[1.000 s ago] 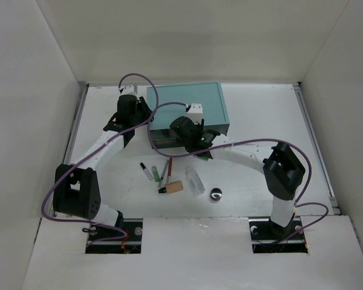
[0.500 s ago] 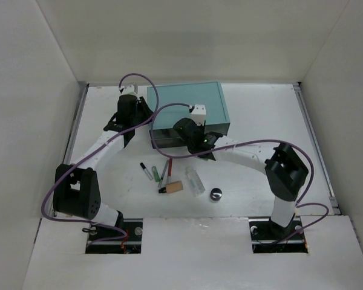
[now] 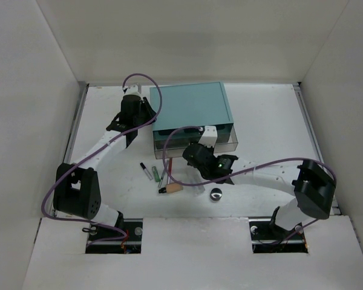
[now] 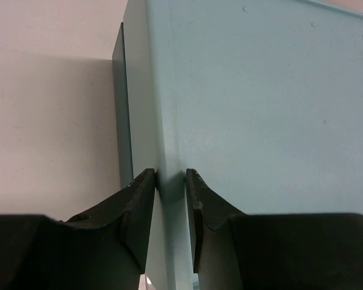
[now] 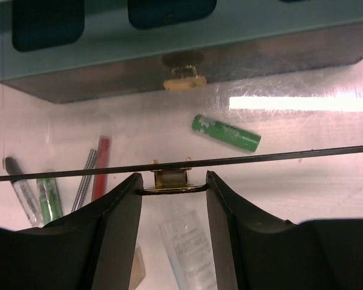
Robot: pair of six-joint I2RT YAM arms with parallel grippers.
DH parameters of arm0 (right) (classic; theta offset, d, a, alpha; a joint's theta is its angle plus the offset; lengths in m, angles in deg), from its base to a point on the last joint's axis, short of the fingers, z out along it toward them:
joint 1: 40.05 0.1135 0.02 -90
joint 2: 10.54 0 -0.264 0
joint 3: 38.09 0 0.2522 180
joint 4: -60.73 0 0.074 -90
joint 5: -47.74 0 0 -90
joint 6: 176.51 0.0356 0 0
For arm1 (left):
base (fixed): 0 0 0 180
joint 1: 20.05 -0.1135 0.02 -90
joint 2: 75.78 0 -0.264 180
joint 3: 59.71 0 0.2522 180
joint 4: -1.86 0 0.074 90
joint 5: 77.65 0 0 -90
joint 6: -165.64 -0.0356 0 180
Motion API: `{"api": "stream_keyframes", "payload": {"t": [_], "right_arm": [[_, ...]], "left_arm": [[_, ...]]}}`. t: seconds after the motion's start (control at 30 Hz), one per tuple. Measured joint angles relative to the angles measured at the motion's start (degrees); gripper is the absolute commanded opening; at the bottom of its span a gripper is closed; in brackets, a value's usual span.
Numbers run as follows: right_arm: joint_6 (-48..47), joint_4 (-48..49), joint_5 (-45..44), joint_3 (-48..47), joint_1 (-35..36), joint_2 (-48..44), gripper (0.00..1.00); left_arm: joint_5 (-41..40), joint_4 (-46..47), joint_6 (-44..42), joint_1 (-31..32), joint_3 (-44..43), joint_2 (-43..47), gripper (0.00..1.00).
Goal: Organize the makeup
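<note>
Now that the right pincer (image 5: 173, 181), clamped on the handle (image 5: 170, 177), has pulled the drawer (image 3: 227, 139) out of the box (image 3: 190, 106), whose edge the left pincer (image 4: 169, 176) pinches, makeup (image 3: 172, 188) can go in.

teal drawer box (image 3: 190, 103), green stick (image 3: 154, 175), red pencil (image 5: 103, 166)

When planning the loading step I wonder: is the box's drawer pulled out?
Yes, the clear drawer sticks out from the front of the teal box, with the right gripper at its handle.
</note>
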Motion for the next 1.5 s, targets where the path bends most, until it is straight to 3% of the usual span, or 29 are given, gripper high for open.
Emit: {"api": "stream_keyframes", "payload": {"t": [0.2, 0.33, 0.47, 0.77, 1.17, 1.33, 1.5], "right_arm": [[2.47, -3.28, 0.15, 1.7, 2.25, -2.75, 0.24], [2.45, -4.28, 1.05, 1.84, 2.36, -3.65, 0.36], [0.98, -4.66, 1.51, 1.84, 2.32, -3.98, 0.39], [-5.16, -4.15, 4.35, 2.29, 0.5, -6.4, 0.73], [-6.6, -4.42, 9.97, 7.82, 9.84, -7.1, 0.81], [-6.56, -4.2, 10.58, 8.2, 8.57, -2.8, 0.79], [-6.47, -2.6, 10.91, 8.83, 7.78, 1.57, 0.68]], "left_arm": [[-1.33, 0.02, 0.0, 0.5, 0.0, 0.0, 0.17], [-1.68, 0.04, 0.0, 0.61, 0.0, 0.0, 0.16], [-2.49, -0.42, 0.02, 0.85, -0.98, -0.85, 0.12], [-4.81, -0.61, -0.02, 1.84, -8.98, -8.55, 0.11], [-5.33, -0.72, -0.04, 1.88, -11.26, -10.62, 0.11], [-5.33, -0.72, -0.04, 1.88, -11.26, -10.62, 0.11], [-5.49, -0.72, -0.04, 1.97, -11.26, -10.62, 0.11]]}}
